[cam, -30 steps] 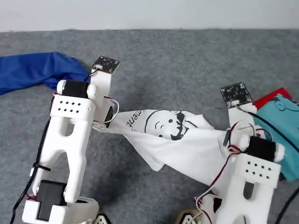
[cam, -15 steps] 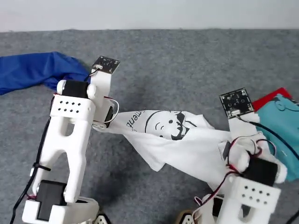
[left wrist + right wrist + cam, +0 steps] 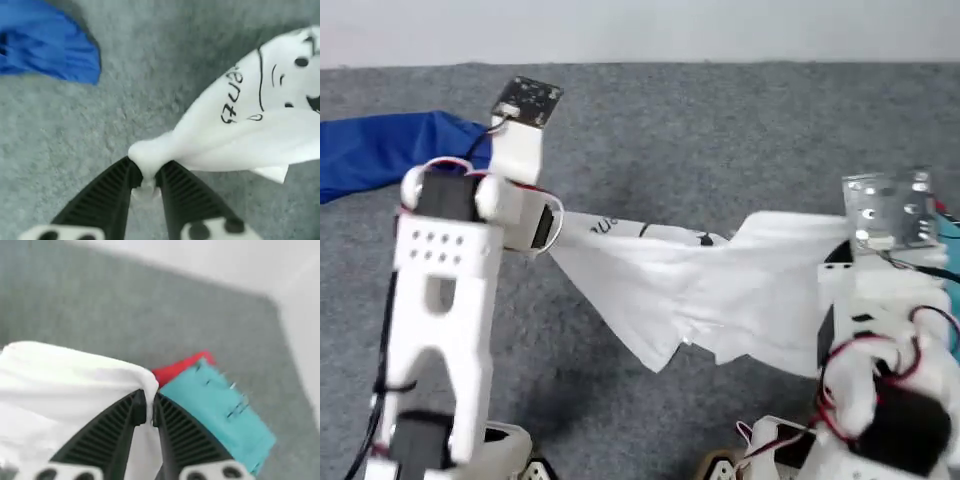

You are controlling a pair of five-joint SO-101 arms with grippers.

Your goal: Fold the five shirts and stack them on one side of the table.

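Note:
A white shirt (image 3: 710, 295) with a black printed face hangs stretched between both arms above the grey table. My left gripper (image 3: 145, 172) is shut on a bunched corner of the white shirt (image 3: 250, 125); in the high view it sits at the shirt's left end (image 3: 552, 232). My right gripper (image 3: 148, 407) is shut on the opposite edge of the white shirt (image 3: 60, 375), lifted near the right side. A teal folded shirt (image 3: 220, 405) lies on a red one (image 3: 180, 367) beyond it. A blue shirt (image 3: 390, 150) lies crumpled at the far left.
The teal and red shirts (image 3: 948, 215) sit at the table's right edge, mostly hidden behind the right arm. The blue shirt (image 3: 45, 45) lies close behind the left arm. Bare grey table (image 3: 720, 130) stretches across the back middle.
Both arms have risen, lifting the white shirt and pulling it taut. The right gripper moved up and to the right; the printed face has folded mostly out of sight.

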